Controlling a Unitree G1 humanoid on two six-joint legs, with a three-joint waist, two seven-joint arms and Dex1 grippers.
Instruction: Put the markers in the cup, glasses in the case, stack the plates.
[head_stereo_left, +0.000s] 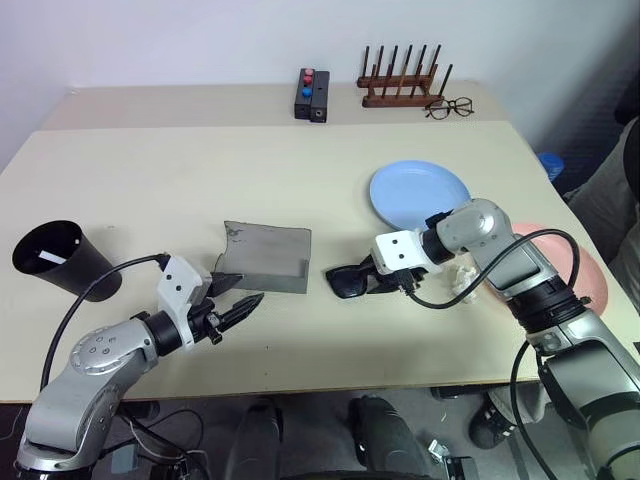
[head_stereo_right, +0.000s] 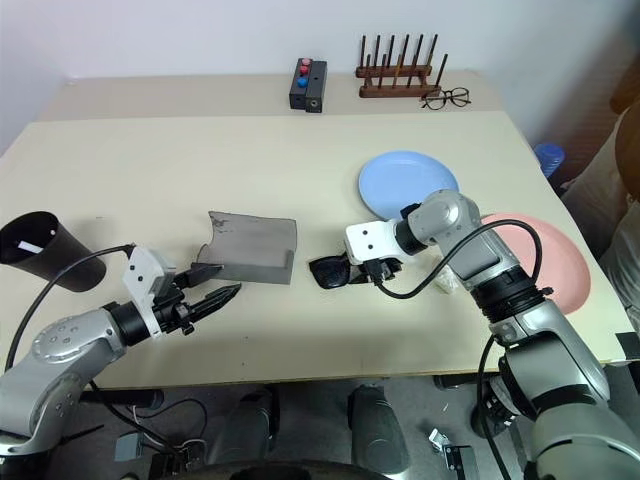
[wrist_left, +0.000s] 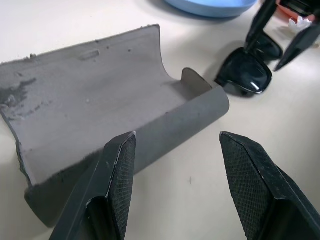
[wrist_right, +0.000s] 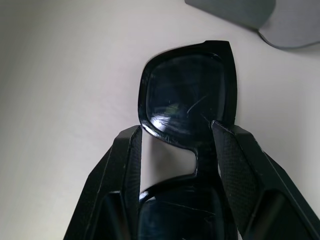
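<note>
While lying open on the table (head_stereo_left: 300, 330), case (head_stereo_left: 265, 257) sits mid-front. Just right of it: glasses (head_stereo_left: 350, 280), not yet pinched at the bridge by right gripper (wrist_right: 175, 145), fingers half-closed around the frame. Just left of case: left gripper (head_stereo_left: 238, 305), fingers apart, holding nothing. Far left of case: cup (head_stereo_left: 62, 258).

A plain office or lab room: a beige table (head_stereo_left: 300, 180) against a bare white wall (head_stereo_left: 200, 40).
</note>
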